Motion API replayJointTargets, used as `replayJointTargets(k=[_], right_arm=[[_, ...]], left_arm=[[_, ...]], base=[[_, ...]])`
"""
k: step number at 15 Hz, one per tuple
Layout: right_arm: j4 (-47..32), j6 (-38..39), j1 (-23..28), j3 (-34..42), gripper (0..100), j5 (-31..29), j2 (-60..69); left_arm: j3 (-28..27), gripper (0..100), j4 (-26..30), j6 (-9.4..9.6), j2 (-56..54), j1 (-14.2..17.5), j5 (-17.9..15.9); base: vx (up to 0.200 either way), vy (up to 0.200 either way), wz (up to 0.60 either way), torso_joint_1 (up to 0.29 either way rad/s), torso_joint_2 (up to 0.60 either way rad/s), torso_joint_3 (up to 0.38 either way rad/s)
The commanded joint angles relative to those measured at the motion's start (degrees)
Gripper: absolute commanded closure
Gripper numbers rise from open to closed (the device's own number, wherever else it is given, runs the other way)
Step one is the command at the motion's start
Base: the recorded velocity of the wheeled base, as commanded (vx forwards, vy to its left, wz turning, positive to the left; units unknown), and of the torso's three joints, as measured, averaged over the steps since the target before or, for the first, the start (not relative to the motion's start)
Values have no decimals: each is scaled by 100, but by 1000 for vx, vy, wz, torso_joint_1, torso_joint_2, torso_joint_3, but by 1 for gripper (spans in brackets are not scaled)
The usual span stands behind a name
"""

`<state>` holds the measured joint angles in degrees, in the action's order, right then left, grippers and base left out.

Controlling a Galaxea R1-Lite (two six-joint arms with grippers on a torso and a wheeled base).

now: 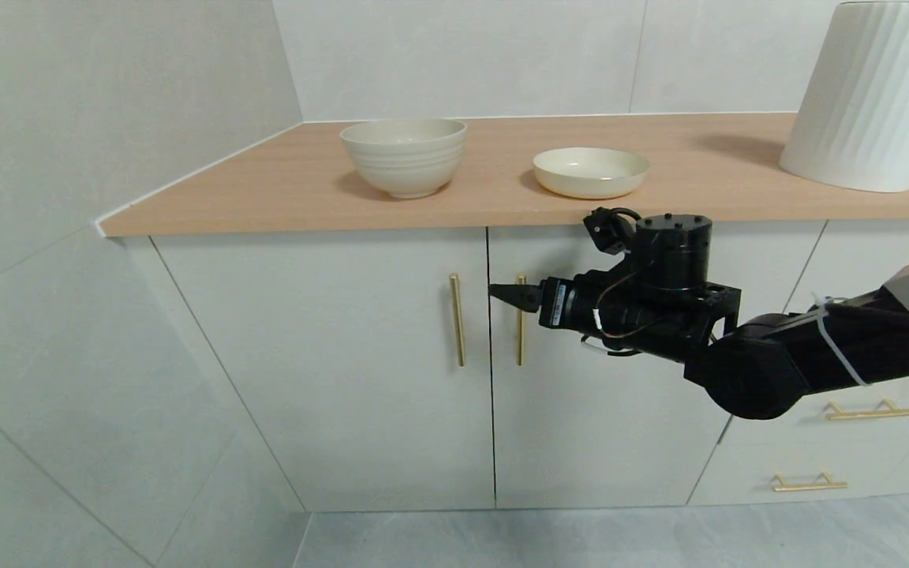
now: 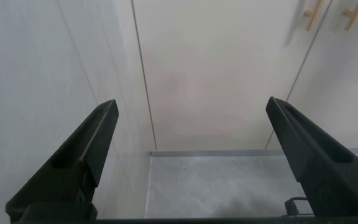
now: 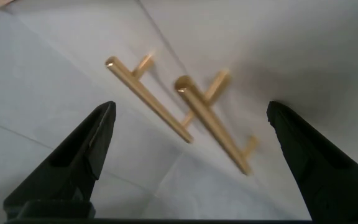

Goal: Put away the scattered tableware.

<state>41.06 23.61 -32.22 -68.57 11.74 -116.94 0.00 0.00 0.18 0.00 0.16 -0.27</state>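
Head view: the right gripper (image 1: 511, 294) hangs level before a pair of shut cabinet doors (image 1: 328, 363), its tips just beside the right-hand door's handle (image 1: 520, 331), a brass bar next to the seam between the doors. The left-hand door's handle (image 1: 458, 319) stands just across that seam, at about 8 o'clock from the tips.

On the wooden countertop (image 1: 265, 197) above, the scattered tableware waits. A ribbed cream bowl (image 1: 405, 154) sits at about 11 o'clock from the gripper and a shallow cream dish (image 1: 590, 170) at about 1 o'clock. The two stand apart and neither is touched. A tall white fluted container (image 1: 873, 95) occupies the counter farther along, at 2 o'clock.

From the right wrist camera, the gripper's fingers are spread wide with both bar handles framed between them. They grip nothing, and contact with either bar cannot be made out. The left gripper (image 2: 191, 104) is likewise wide open and empty, facing the foot of a cabinet front and the pale floor.

By this evidence the job has barely begun, with no piece stored and the cupboard closed. The step in hand looks like taking hold of a door handle to open it. That would leave the door to be pulled open and both bowl and dish to be carried inside.
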Motion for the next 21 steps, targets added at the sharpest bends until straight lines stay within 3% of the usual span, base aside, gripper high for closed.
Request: replayJointTargets(k=[1, 17, 21], right_arm=[[166, 135, -39, -42, 0, -5, -153], [895, 302, -557, 142, 0, -5, -364], [1106, 293, -645, 678, 0, 434, -65]], left_arm=[[0, 0, 0, -1, 0, -7, 0], [0, 0, 0, -1, 0, 2, 0], [0, 0, 0, -1, 0, 2, 0]], base=[[0, 0, 0, 0, 0, 0], [0, 0, 0, 0, 0, 0], [0, 0, 0, 0, 0, 0]])
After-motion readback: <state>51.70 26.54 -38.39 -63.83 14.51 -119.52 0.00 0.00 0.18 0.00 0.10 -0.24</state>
